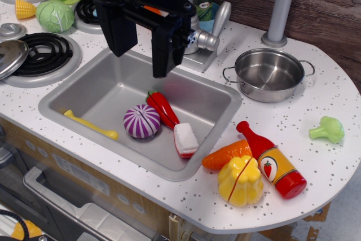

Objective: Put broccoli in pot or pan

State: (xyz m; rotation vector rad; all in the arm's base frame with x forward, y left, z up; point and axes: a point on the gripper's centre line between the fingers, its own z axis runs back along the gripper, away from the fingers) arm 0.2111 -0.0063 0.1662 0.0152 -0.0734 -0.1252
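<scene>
The black two-fingered pincer [144, 46] hangs over the back of the grey plastic sink basin [101, 86], its two broad fingers spread wide apart with nothing between them. The nearer finger reaches lower than the far one, and neither appears to touch the basin, though the height above it is hard to judge from this angle.

Below and in front of the pincer, on the sink floor, lie a purple-and-white striped toy onion [141, 121], a red toy brush with a white bristle head [172, 122] just beside the onion, and a thin yellow toy utensil [90, 125] toward the left wall. Behind the pincer stands the silver toy faucet [211, 32].

To the right of the sink, on the white speckled countertop [333, 167], sits the shallow shiny stainless-steel pot with two wire loop handles [268, 75], upright and holding nothing. The small light-green plastic broccoli floret [328, 129] lies on the counter near the right edge, well apart from the pot and from the pincer.

Near the front edge are an orange toy carrot [225, 154], a red ketchup bottle with a yellow label [272, 159] and a yellow toy bell pepper [240, 180], clustered close together. At far left are black stove burners [42, 52], a steel lid with a knob [11, 56] and a round veined green cabbage [55, 15].
</scene>
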